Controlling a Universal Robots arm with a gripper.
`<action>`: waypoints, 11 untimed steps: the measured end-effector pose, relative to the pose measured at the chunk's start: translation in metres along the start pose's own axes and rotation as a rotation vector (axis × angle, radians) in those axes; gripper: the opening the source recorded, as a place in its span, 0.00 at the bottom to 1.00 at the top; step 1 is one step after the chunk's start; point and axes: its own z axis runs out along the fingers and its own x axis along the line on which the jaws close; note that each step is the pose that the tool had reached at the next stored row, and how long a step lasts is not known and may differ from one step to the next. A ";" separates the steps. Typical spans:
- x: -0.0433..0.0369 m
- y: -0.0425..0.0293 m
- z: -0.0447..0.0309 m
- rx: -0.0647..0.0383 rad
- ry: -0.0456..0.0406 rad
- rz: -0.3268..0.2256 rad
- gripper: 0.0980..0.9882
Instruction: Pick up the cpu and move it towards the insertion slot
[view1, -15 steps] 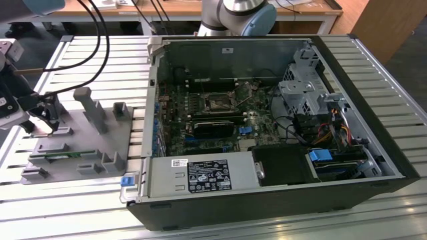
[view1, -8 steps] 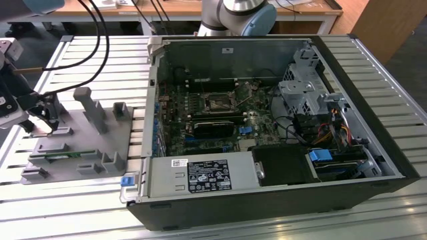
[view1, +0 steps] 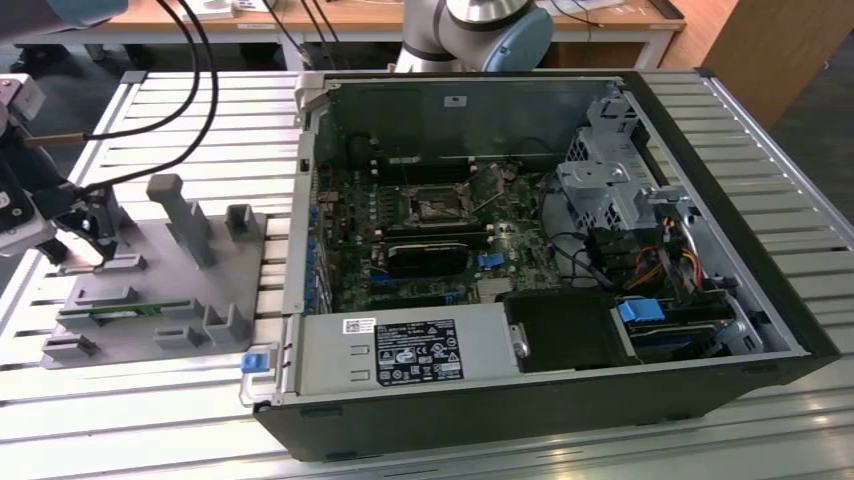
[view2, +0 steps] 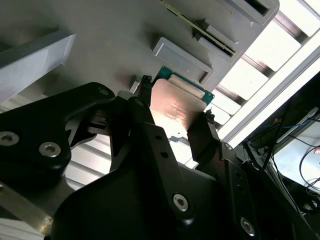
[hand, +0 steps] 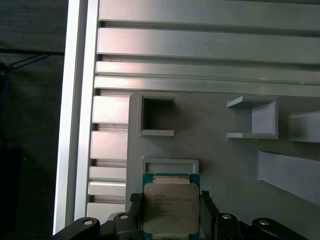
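At the exterior view's left, the gripper (view1: 96, 248) hangs over the grey fixture (view1: 167, 285). In the first wrist view its jaws are drawn in, pinching the cpu (hand: 171, 209) by two opposite edges. Whether the cpu touches the fixture cannot be told. The slot (view1: 437, 207) lies well apart inside the open case (view1: 747, 300), at mid-frame. Bare table (view1: 200, 130) surrounds the fixture.

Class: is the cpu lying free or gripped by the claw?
Gripped: in both wrist views the claw has its fingers pressed against opposite edges of the cpu.
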 end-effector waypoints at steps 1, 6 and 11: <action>0.0000 0.0000 -0.0002 0.000 0.0000 0.000 0.50; 0.0000 0.0001 -0.0013 0.000 0.0001 0.000 0.50; 0.0000 0.0002 -0.0029 0.000 0.0000 0.000 0.50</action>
